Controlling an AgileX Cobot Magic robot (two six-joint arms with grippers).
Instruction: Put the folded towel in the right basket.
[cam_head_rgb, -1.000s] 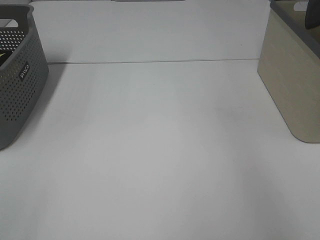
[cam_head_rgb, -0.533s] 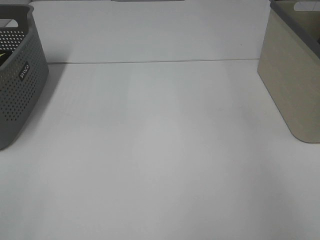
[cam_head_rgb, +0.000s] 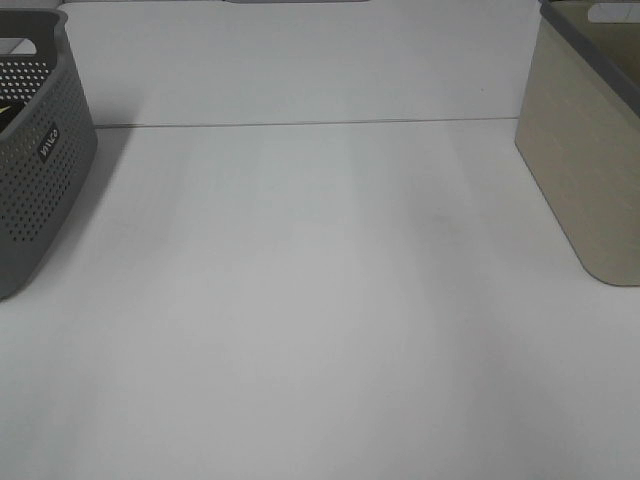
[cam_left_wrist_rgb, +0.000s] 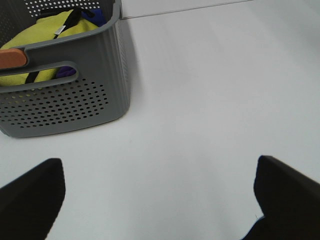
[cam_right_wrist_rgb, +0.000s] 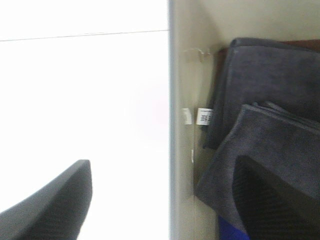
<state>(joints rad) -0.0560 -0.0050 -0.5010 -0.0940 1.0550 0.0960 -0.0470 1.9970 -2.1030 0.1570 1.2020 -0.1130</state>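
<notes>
The right basket (cam_head_rgb: 582, 170) is beige with a grey rim and stands at the table's right edge. In the right wrist view its wall (cam_right_wrist_rgb: 180, 75) runs down the middle. A folded dark grey towel (cam_right_wrist_rgb: 270, 135) lies inside it on top of another dark folded towel (cam_right_wrist_rgb: 260, 65). My right gripper (cam_right_wrist_rgb: 165, 200) is open and holds nothing; one finger is outside the wall and the other over the towel. My left gripper (cam_left_wrist_rgb: 160, 200) is open and empty above the table. Neither gripper shows in the exterior high view.
A grey perforated basket (cam_head_rgb: 40, 170) stands at the left edge; in the left wrist view (cam_left_wrist_rgb: 75, 100) it holds a yellow cloth (cam_left_wrist_rgb: 50, 30). A seam (cam_head_rgb: 300, 124) crosses the white table (cam_head_rgb: 320, 300) at the back.
A dark towel, seen above the right basket's rim one second ago, has left the exterior high view. Nothing else has moved.
</notes>
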